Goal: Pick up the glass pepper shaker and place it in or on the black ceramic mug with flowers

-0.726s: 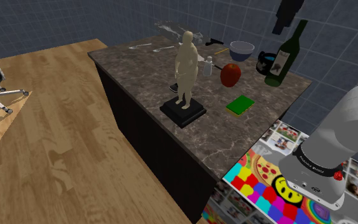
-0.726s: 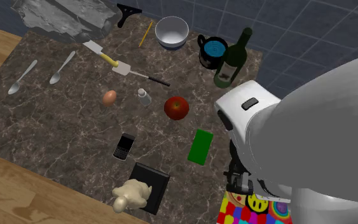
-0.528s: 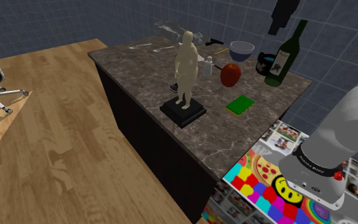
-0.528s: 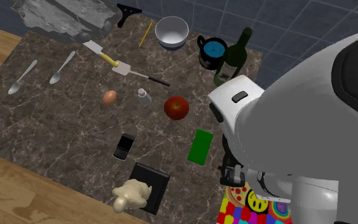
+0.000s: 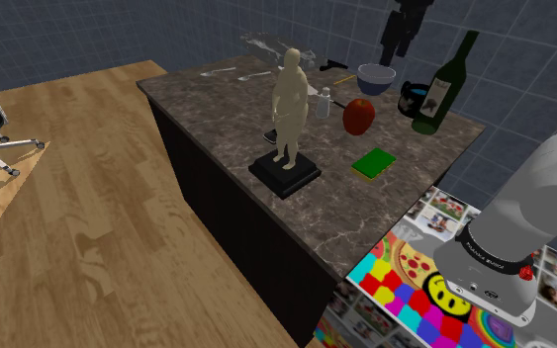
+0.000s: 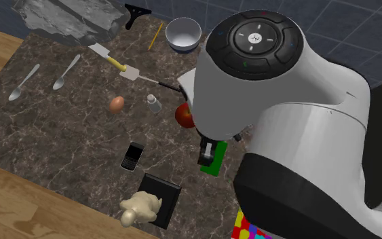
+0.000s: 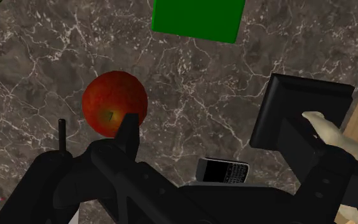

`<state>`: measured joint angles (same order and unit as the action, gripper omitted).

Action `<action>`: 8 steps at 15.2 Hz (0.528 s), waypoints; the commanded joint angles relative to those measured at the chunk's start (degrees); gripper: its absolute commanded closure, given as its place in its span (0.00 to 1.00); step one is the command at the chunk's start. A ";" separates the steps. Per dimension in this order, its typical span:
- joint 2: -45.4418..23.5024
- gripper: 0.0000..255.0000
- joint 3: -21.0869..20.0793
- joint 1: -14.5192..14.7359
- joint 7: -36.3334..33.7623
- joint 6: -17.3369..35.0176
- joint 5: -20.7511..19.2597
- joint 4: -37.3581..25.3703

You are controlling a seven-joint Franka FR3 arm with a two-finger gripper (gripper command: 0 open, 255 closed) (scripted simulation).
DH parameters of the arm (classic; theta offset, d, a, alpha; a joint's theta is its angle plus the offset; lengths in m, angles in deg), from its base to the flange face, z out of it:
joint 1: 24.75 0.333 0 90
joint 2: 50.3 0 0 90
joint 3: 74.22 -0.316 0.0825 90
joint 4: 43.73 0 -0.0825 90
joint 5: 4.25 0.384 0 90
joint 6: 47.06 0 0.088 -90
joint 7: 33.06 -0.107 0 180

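Below the claw (image 5: 403, 30) (grip: cannot tell) apple (image 7: 115, 105) is sitting; aim needs shifting onto pepper shaker (image 6: 153, 102) just beside it.

Arm (image 5: 541, 188): the white lower link rises at the shoulder view's lower right, and the arm reaches up and to that view's left. Gripper (image 5: 399, 40): black, held high, pointing down at a slight slant. Second exterior view: a bulky white link topped by a dark round joint cap (image 6: 254, 42).
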<state>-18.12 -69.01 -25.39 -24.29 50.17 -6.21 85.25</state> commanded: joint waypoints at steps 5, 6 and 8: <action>-11.48 0.00 3.69 -0.53 3.92 7.71 0.74 -3.75; -13.50 0.00 4.22 -0.58 4.56 8.81 1.06 -4.63; -17.61 0.00 5.23 -0.69 5.89 10.82 1.87 -6.64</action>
<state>-34.02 -64.27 -26.00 -19.07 60.00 -4.67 79.31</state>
